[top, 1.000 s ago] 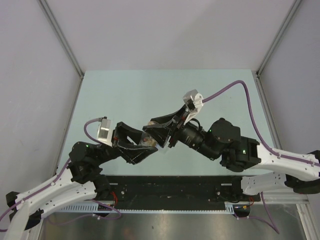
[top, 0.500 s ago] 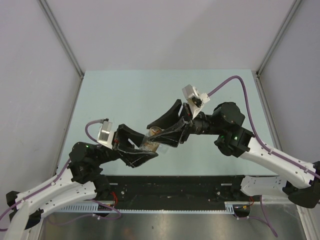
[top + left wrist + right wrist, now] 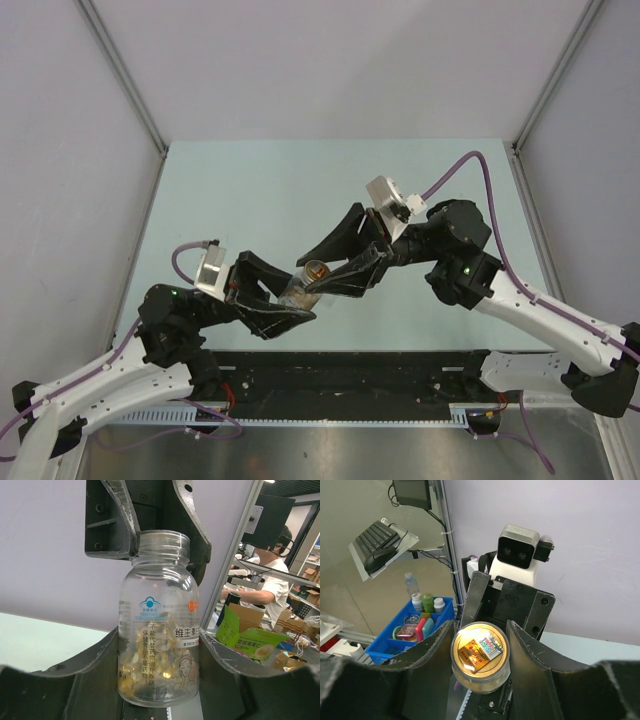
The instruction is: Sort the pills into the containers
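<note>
A clear round jar (image 3: 303, 290) with printed labels hangs tilted above the table. Amber pills (image 3: 131, 672) lie piled in its lower half. My left gripper (image 3: 300, 300) is shut on the jar's body (image 3: 159, 630), one finger on each side. My right gripper (image 3: 314, 277) is shut on the jar's top end, its fingers (image 3: 122, 515) flanking the threaded neck (image 3: 163, 542). In the right wrist view a gold seal with a shiny sticker (image 3: 480, 649) covers the mouth between my right gripper's (image 3: 480, 652) fingers. Both arms meet over the table's near middle.
The pale green table (image 3: 250, 190) runs back to grey walls with slanted frame posts (image 3: 120, 75). Off the table stand a blue bin of small bottles (image 3: 427, 615), a keyboard shelf (image 3: 380, 537), and a seated person (image 3: 270, 585) among cardboard boxes.
My right arm has swung its elbow slightly toward the near side and rolled its wrist. The jar's gold top now shows from above. My left gripper has barely shifted.
</note>
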You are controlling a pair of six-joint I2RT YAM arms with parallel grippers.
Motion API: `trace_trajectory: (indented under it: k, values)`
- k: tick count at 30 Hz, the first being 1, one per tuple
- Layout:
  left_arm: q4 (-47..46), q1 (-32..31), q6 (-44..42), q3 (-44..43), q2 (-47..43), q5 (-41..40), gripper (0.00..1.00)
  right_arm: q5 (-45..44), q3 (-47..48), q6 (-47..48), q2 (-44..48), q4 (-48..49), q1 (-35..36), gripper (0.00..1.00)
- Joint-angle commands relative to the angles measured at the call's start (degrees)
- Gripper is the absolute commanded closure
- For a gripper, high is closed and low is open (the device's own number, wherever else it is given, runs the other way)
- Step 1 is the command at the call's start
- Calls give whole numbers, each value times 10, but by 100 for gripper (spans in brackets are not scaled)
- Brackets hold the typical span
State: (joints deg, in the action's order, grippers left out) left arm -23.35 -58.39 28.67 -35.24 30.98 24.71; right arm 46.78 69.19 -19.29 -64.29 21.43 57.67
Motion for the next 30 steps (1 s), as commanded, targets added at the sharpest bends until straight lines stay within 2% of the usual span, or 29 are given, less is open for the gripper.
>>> trace_trajectory:
  k: [1, 15, 30]
  values:
    - [0, 7, 12, -14, 0, -47, 100, 68, 8, -37, 11, 83, -5, 100]
    - [-1, 6, 17, -4, -7, -47, 99, 75, 8, -159, -22, 254, -23, 100]
    - [-3, 6, 16, -4, -1, -48, 100, 85, 8, -146, -19, 227, -26, 100]
